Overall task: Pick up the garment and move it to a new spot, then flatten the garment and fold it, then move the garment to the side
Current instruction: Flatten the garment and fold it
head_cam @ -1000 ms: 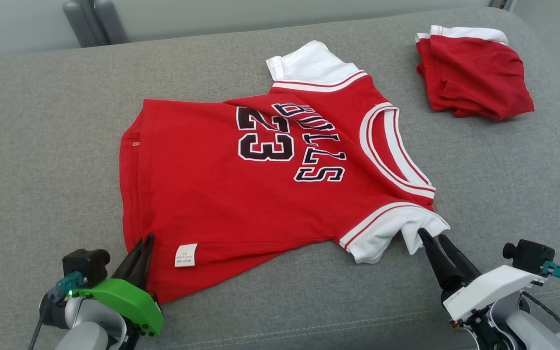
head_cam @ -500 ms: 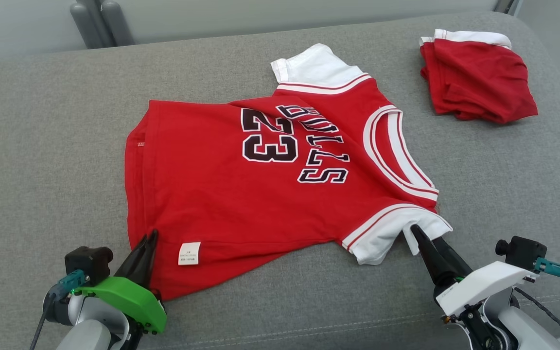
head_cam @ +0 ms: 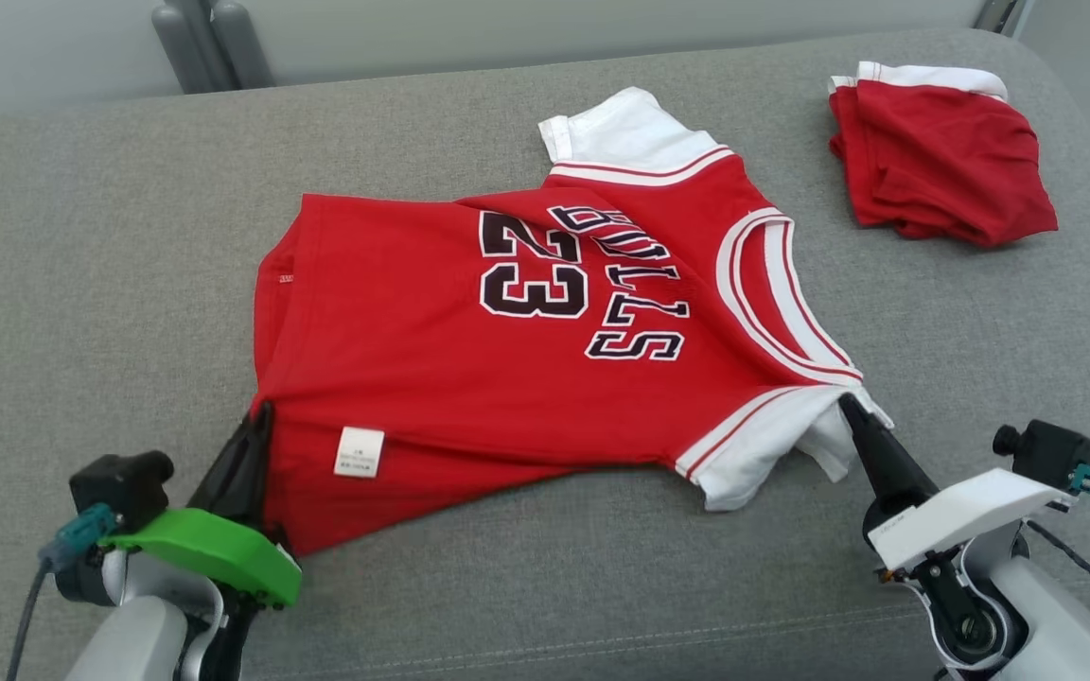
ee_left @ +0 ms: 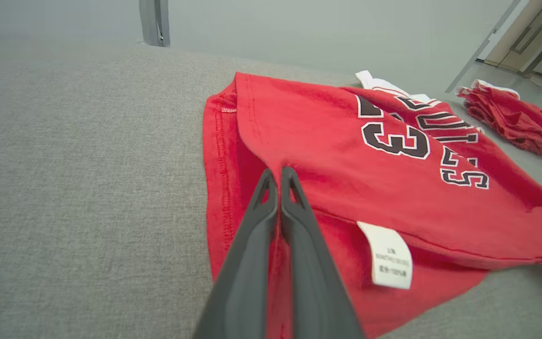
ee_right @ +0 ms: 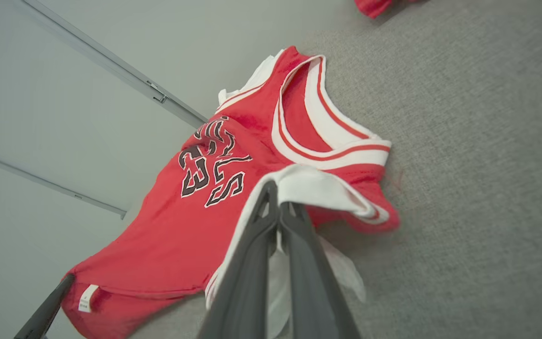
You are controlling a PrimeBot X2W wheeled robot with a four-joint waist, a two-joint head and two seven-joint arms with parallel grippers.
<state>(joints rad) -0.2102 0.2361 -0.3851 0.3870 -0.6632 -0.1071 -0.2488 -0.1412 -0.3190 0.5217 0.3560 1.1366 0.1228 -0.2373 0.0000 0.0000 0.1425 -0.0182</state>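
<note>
With the left gripper [ee_left: 279, 172] clamped on the hem of the red jersey [head_cam: 469, 397] and the right gripper [ee_right: 278, 188] pinching its white sleeve [head_cam: 744, 454], the jersey lies spread between and beyond them on the gray cushion [head_cam: 81, 236], a folded red garment [head_cam: 942, 161] well past the right gripper.

Grey woven cushion [head_cam: 100, 246] lay beneath the left gripper [head_cam: 261, 416] and the right gripper [head_cam: 850, 405]. Folded red-and-white bundle [head_cam: 942, 170] sat well ahead of the right gripper, slightly to its right. Two grey uprights [head_cam: 212, 43] stood far beyond the left gripper, behind the cushion.
</note>
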